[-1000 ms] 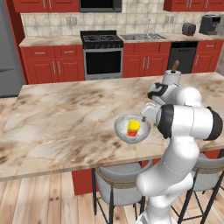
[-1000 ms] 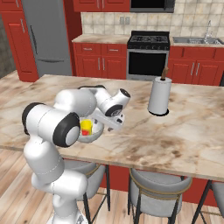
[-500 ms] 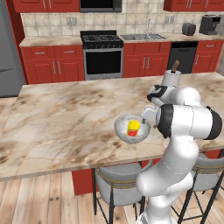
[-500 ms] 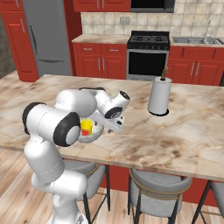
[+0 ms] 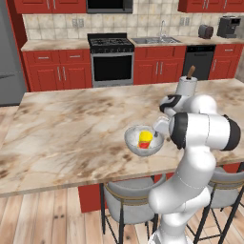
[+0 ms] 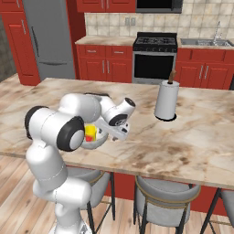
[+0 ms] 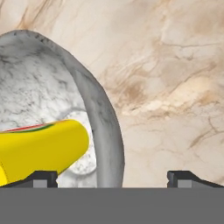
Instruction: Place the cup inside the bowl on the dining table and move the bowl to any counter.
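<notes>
The grey-white speckled bowl (image 5: 142, 143) (image 6: 98, 140) sits near the front edge of the marble dining table (image 5: 71, 124) (image 6: 183, 141). The yellow cup (image 5: 145, 138) (image 6: 90, 133) (image 7: 39, 148), red at its lower part, stands inside it. My gripper (image 5: 161, 129) (image 6: 113, 134) (image 7: 114, 178) is open at the bowl's right side. In the hand view the bowl's rim (image 7: 105, 122) runs between my two fingertips: one tip is inside by the cup, the other outside over bare marble. Nothing is gripped.
A paper towel roll (image 5: 187, 86) (image 6: 166, 100) stands on the table behind my hand. Grey stools (image 5: 128, 202) (image 6: 167, 194) are tucked under the front edge. The wall counter (image 5: 52, 45) with stove (image 5: 110, 57) and sink lies across the aisle.
My hand has dipped slightly lower toward the bowl's rim. Bowl and cup have not moved.
</notes>
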Robot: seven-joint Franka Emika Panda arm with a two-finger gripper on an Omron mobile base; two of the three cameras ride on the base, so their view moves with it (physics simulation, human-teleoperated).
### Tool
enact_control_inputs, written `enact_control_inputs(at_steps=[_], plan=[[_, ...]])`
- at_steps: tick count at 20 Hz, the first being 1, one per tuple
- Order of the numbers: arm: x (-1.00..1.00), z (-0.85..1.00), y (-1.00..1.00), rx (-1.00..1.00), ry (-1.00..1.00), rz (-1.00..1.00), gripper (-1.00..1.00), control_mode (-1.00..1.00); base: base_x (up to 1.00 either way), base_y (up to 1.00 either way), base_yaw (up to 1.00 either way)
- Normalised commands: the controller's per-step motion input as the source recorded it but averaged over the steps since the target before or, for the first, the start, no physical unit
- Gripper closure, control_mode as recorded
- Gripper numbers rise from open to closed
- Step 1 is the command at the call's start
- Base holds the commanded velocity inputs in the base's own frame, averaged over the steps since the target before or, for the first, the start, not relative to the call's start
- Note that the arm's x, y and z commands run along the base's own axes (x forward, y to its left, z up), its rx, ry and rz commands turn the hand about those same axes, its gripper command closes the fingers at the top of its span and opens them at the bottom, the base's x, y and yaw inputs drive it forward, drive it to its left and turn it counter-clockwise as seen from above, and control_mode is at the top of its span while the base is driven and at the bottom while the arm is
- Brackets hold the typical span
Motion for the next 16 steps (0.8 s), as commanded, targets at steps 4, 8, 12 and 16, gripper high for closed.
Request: enact_control_inputs(at_steps=[4,8,12,16], plan=[[0.00,-0.12,0.00,0.00,0.00,0.00,-1.00,-1.00,0.00,0.00,0.00],[0.00,-0.01,0.00,0.00,0.00,0.00,-1.00,-1.00,0.00,0.00,0.00],[0.00,0.00,0.00,0.00,0.00,0.00,-1.00,-1.00,0.00,0.00,0.00],[0.00,0.00,0.05,0.00,0.01,0.00,-1.00,-1.00,0.00,0.00,0.00]])
